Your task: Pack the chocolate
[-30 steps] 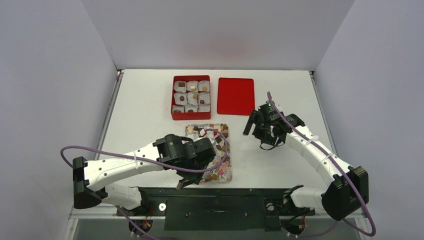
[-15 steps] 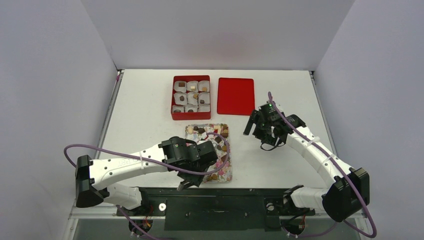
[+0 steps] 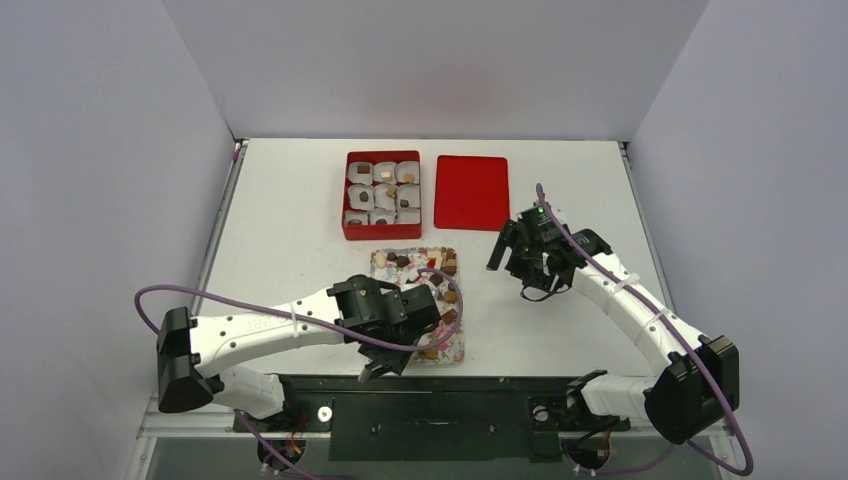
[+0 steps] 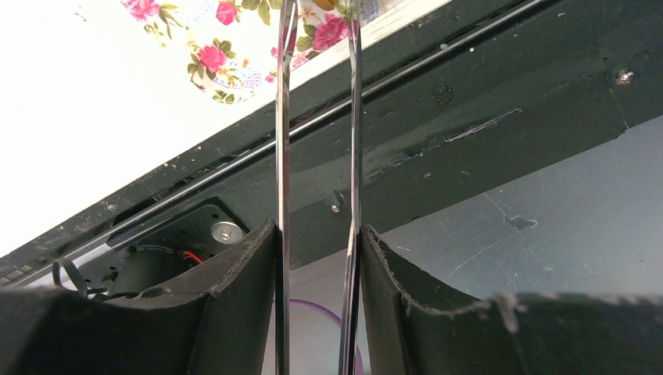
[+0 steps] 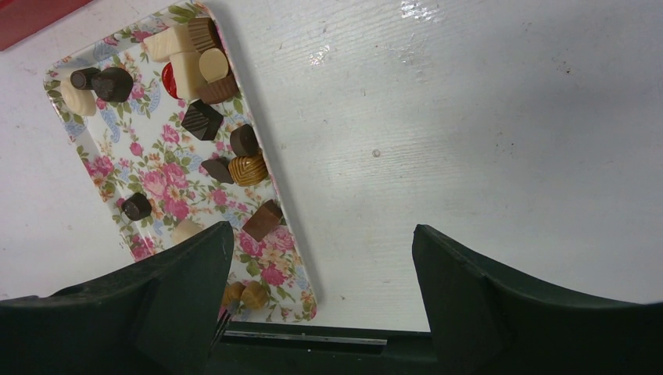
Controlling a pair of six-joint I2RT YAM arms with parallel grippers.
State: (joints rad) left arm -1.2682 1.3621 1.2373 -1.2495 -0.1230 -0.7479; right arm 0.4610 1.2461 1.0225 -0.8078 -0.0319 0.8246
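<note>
Brown, tan and cream chocolate [image 5: 202,119], in cubes, ridged domes and flat rounds, lies scattered on the glossy rose-patterned tray [image 5: 156,183]. More pieces sit in the white paper cups [image 3: 358,195] of the red box [image 3: 381,237]. The right gripper [image 5: 320,234] hangs over the grainy white table [image 5: 469,117] beside the tray, its black fingers spread wide and empty. The left gripper [image 4: 318,228] carries two thin steel blades [image 4: 282,156] a narrow gap apart, reaching toward the tray's near corner. Their tips are cut off, so whether they pinch anything cannot be told.
</note>
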